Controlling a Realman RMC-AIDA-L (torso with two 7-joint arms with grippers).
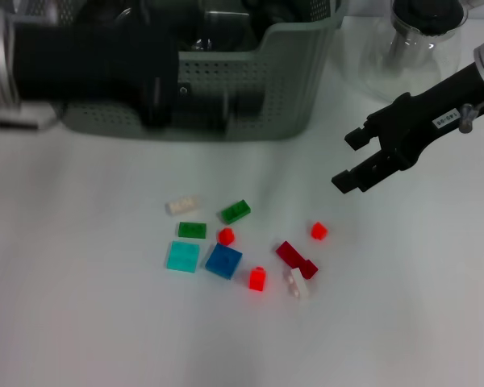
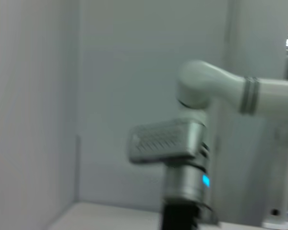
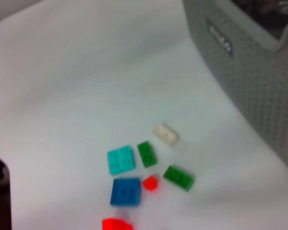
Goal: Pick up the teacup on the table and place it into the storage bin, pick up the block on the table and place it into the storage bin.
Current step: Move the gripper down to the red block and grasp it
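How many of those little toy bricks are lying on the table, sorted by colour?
From the head view:
Red: 4, namely three small ones and one longer dark red brick
Green: 2
White or cream: 2
Blue: 1
Turquoise: 1
Total: 10 bricks

Bright, even overhead light washes the white table point(image 1: 81, 322) almost shadowless, and the red blocks point(image 1: 257, 279) bloom, oversaturated. The left wrist view is smeared by motion blur. The storage bin point(image 3: 259, 81) and nearer blocks look soft in the right wrist view.
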